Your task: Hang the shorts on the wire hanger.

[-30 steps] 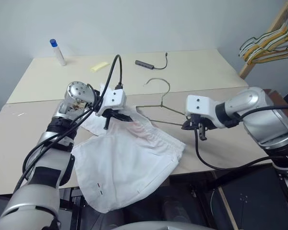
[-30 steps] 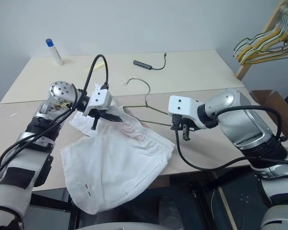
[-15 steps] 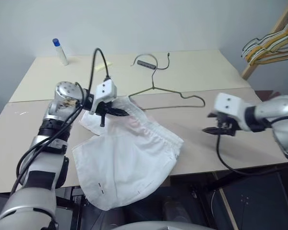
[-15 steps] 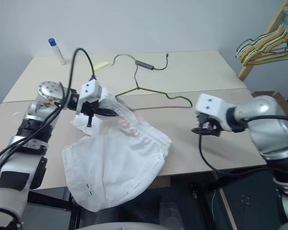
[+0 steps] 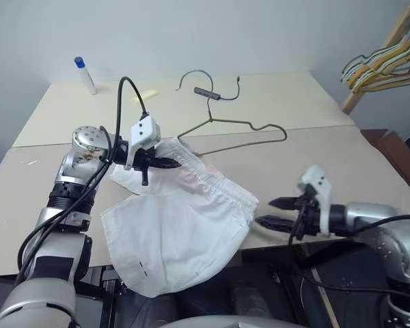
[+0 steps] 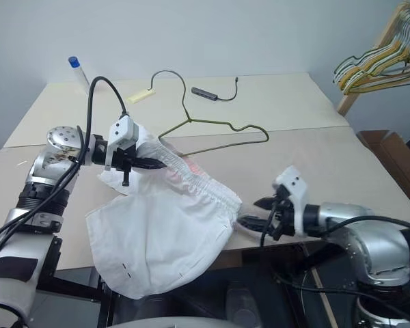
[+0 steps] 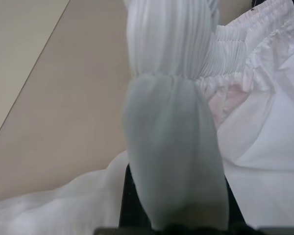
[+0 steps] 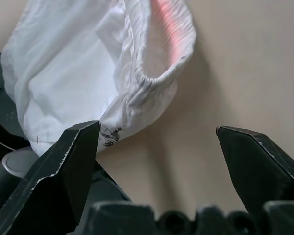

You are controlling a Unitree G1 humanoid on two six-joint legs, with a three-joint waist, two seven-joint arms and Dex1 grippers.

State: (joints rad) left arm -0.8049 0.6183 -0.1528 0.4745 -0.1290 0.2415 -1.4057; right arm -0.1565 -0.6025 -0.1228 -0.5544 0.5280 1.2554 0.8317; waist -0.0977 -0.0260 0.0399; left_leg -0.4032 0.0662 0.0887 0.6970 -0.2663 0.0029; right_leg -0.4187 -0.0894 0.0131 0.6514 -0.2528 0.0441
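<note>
- thin grey metal wire hanger [image 5: 242, 131] is held up off beige table [image 5: 328, 171], long axis across it, hook toward far edge, one end tucked under waistband
- white cloth shorts [image 5: 181, 229] hang over near table edge
- left gripper [image 5: 165, 162] clamped on shorts waistband
- right gripper [image 5: 272, 212] spread apart, empty, near shorts' right corner, well apart from hanger

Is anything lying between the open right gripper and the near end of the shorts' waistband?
Nothing visible: bare tabletop separates the right gripper from the shorts. The wire hanger is farther back; the left gripper holds the waistband's other end.
</note>
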